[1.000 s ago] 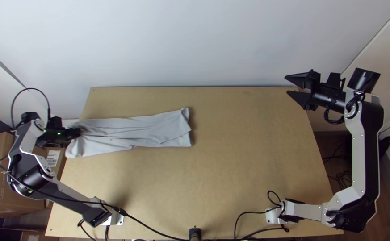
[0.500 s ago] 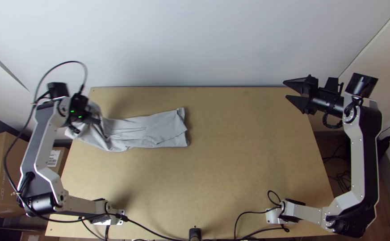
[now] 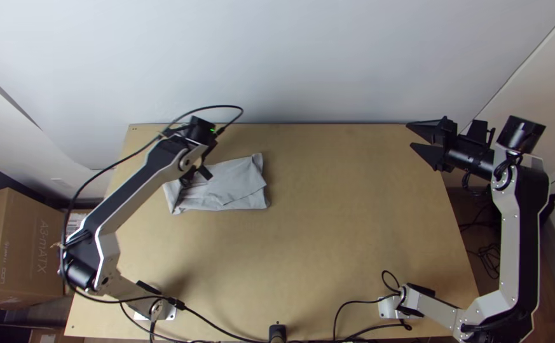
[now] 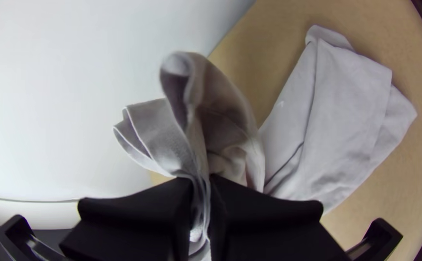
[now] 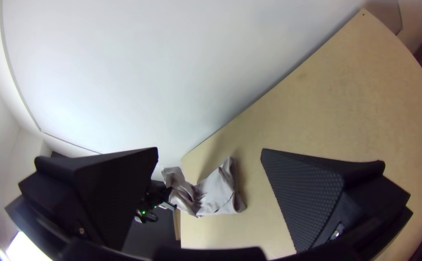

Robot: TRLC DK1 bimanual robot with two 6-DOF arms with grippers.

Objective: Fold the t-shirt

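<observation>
In the top view my left gripper (image 3: 196,174) is over the left end of the grey t-shirt (image 3: 236,184). The left wrist view has that gripper (image 4: 201,193) shut on a bunched end of the t-shirt (image 4: 336,116), which stands up from its fingers, while the other part lies flat in a folded strip. My right gripper (image 3: 411,134) stands open above the table's far right corner, away from the cloth. Through the right wrist view's open gripper (image 5: 211,150), the t-shirt (image 5: 218,193) shows farther off.
The wooden table (image 3: 328,254) extends to the right and in front of the cloth. A white wall (image 3: 290,57) rises behind its far edge. Cardboard boxes (image 3: 16,248) stand past the left edge, and black cables (image 3: 226,330) run along the near edge.
My left gripper has moved right from the table's left side, carrying the t-shirt's left end over toward its right part. The strip on the table is now shorter. The right arm has shifted only slightly.
</observation>
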